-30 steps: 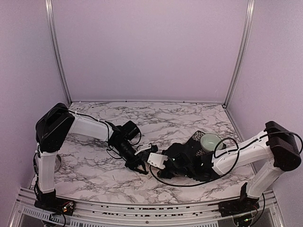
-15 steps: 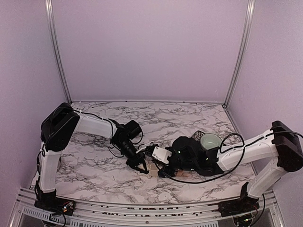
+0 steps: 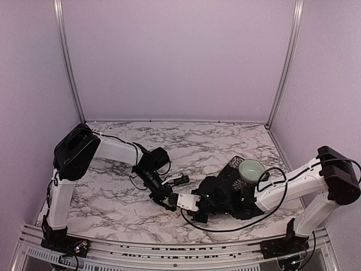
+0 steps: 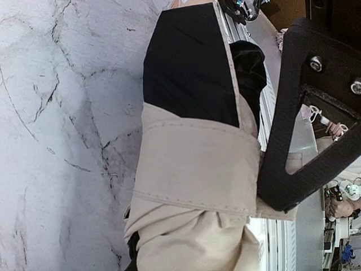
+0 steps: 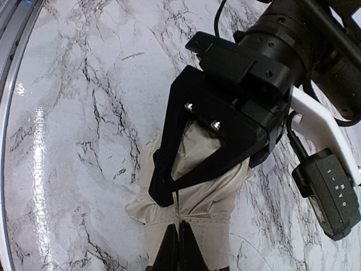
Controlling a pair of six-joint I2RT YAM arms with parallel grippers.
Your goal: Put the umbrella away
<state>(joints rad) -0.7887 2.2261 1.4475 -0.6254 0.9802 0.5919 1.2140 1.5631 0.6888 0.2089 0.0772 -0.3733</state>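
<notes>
Table [image 3: 214,141]: white marble-look top w/ grey-black veining, slightly glossy; right wrist view shows a pale glare streak [image 5: 36,147] near its edge. Back wall [image 3: 175,56], L wall [image 3: 28,84] & R wall [image 3: 333,73]: plain lilac panels. Slim aluminium posts, L [image 3: 67,62] & R [image 3: 287,56], rise from rear corners. Metal rail [image 3: 169,248] along near edge. Light soft, even.

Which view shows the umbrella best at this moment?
Left wrist: the umbrella runs down the middle of the frame, with its beige fabric, stitched band and black lining all clear. The right wrist view shows only a beige bundle partly behind the left pincer. The top view barely shows it.
</notes>
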